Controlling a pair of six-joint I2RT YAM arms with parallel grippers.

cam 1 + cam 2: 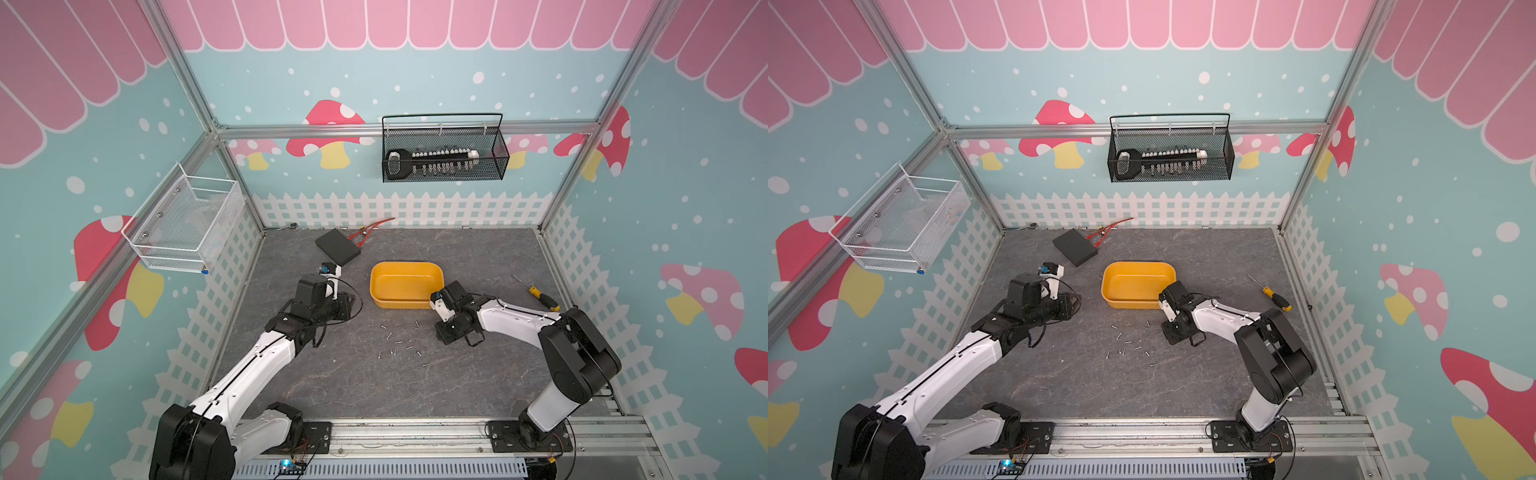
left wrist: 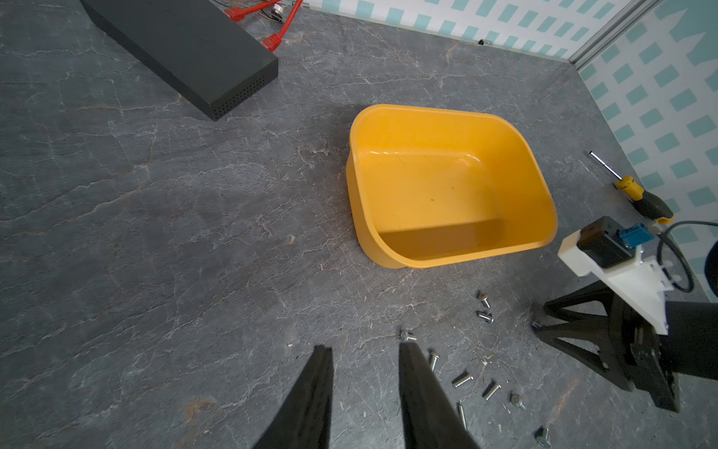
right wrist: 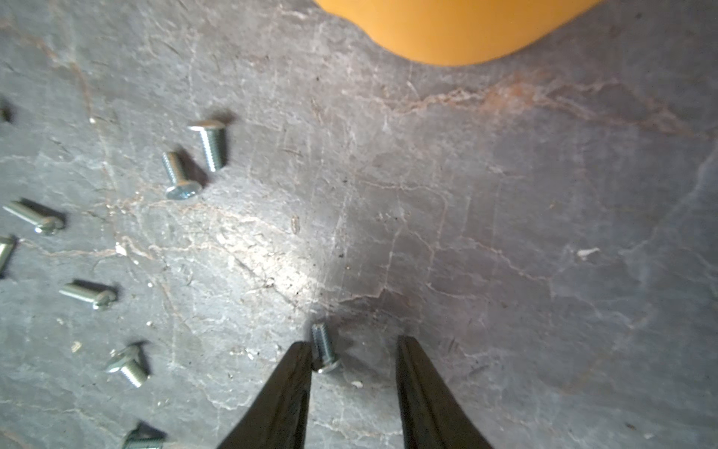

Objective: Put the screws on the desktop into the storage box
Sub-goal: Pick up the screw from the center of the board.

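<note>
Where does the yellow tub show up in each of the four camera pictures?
Top view: tub near frame centre, just beyond the scattered screws.
Top view: same spot, slightly further left.
Left wrist view: whole tub, between the black box and the screwdriver.
Right wrist view: only one rounded corner, cut off at the picture's edge.
Shared landmark: the screws by the tub, in all four.

Robot lab test cell. Aluminium profile frame (image 1: 540, 126) is enclosing a grey marble-veined desk (image 1: 374, 395); printed mushroom-and-fence panels (image 1: 415, 83) are lining the walls; left arm (image 1: 249, 374) and right arm (image 1: 519, 320) are standing on a front rail (image 1: 415, 432).
</note>
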